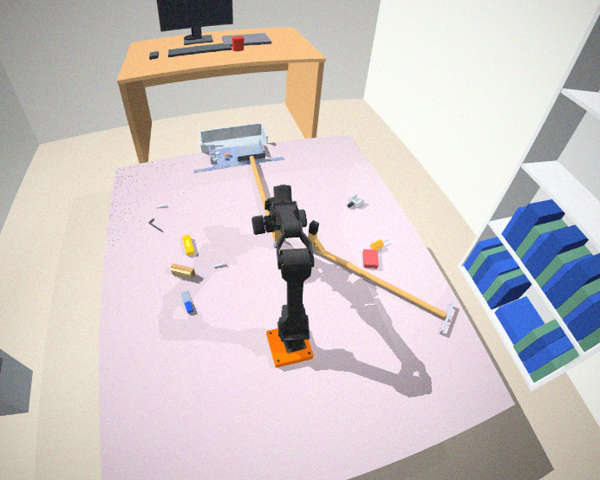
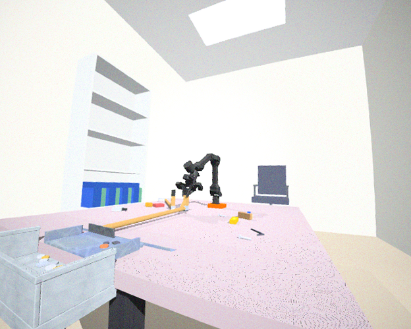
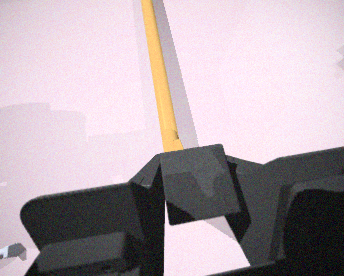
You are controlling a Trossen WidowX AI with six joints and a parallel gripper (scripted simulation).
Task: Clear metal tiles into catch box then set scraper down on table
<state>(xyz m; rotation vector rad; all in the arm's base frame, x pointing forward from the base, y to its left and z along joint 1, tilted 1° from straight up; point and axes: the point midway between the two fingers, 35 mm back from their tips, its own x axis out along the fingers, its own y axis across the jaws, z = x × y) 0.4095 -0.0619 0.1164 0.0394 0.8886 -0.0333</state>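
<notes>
The long scraper (image 1: 258,179) (image 2: 145,217) (image 3: 159,70) has a wooden handle and a dark blade. Its blade stands on the bluish steel plate (image 2: 71,242), toward one side. My gripper (image 2: 186,194) (image 3: 197,185) is shut on the scraper's upright grip, whose black top shows between the fingers in the wrist view. An orange tile (image 1: 227,154) (image 2: 103,246) and a few dark or grey ones lie on the plate beside the blade. The grey catch box (image 1: 233,133) (image 2: 76,282) stands at the plate's far end, with several white and yellow tiles inside. Part of its floor is hidden.
A second wooden-handled tool (image 1: 382,283) with a pale toothed head lies right of the arm, its upright grip close to my gripper. A red block (image 1: 370,258) and an orange piece lie beyond it. A yellow block (image 1: 188,244), a wooden block (image 1: 182,270) and a blue-grey block (image 1: 186,301) lie left.
</notes>
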